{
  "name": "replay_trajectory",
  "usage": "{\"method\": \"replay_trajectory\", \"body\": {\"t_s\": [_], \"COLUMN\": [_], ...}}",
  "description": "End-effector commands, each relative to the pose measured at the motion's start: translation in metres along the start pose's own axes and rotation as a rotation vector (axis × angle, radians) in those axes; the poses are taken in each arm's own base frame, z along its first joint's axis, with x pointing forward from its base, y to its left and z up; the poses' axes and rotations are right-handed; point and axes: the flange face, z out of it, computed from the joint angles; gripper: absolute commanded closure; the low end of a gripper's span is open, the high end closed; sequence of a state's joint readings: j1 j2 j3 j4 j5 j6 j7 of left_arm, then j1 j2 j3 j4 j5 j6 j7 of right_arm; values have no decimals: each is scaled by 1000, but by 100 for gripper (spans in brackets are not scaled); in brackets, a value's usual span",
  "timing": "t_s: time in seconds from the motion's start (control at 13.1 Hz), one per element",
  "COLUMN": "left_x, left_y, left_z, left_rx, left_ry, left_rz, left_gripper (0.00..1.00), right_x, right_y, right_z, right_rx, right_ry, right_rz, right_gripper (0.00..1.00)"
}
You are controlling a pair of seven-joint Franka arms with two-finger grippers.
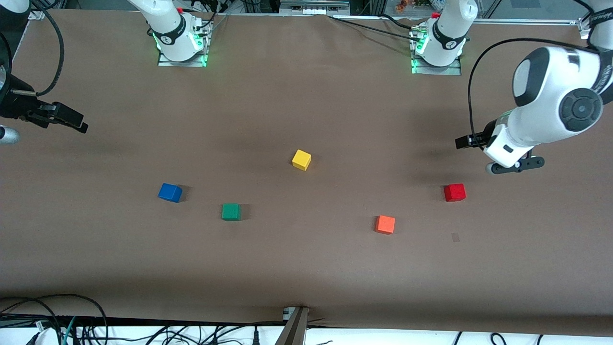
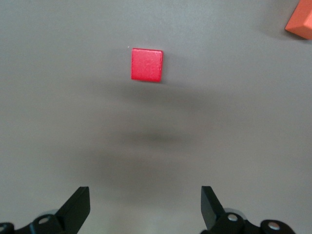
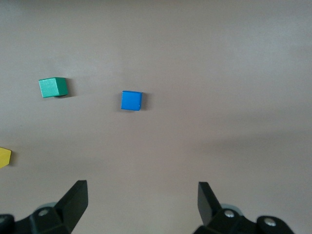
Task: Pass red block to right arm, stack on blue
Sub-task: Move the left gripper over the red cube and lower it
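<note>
The red block [image 1: 454, 192] sits on the brown table toward the left arm's end; it also shows in the left wrist view [image 2: 146, 65]. My left gripper [image 1: 515, 165] hangs open and empty over bare table close beside the red block; its jaws [image 2: 146, 204] stand wide apart. The blue block [image 1: 170, 192] sits toward the right arm's end and shows in the right wrist view [image 3: 131, 100]. My right gripper [image 1: 67, 117] hangs open and empty [image 3: 142, 202] over the table's edge at the right arm's end, well apart from the blue block.
A green block [image 1: 231, 211] lies beside the blue one, toward the table's middle. A yellow block [image 1: 301, 159] lies mid-table. An orange block [image 1: 385, 224] lies near the red one, nearer the front camera. Cables run along the table's front edge.
</note>
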State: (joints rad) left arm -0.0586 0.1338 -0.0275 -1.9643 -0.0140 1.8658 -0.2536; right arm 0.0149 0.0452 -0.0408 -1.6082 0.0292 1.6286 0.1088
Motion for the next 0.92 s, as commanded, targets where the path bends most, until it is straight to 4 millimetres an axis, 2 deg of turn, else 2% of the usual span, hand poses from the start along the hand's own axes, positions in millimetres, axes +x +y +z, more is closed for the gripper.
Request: {"method": "replay_trajectory", "body": {"t_s": [0.0, 0.23, 0.46, 0.61, 0.84], "left_x": [16, 42, 60, 70, 79], "left_y": [-5, -6, -15, -26, -25], "left_z": [36, 76, 107, 123, 136], "left_rx": [-11, -21, -30, -36, -41], "left_ry": [27, 58, 78, 94, 119], "left_rz": [41, 48, 65, 74, 79], "left_gripper": [0, 0, 0, 0, 0], "right_x": [-1, -1, -1, -1, -1], "right_y": [3, 2, 2, 2, 2], "right_z": [-3, -4, -4, -4, -4], "right_rx": [-3, -3, -3, -3, -3], "right_ry": [-4, -2, -2, -2, -2], "right_rz": [-8, -8, -9, -9, -8], "right_gripper": [0, 0, 0, 0, 0]}}
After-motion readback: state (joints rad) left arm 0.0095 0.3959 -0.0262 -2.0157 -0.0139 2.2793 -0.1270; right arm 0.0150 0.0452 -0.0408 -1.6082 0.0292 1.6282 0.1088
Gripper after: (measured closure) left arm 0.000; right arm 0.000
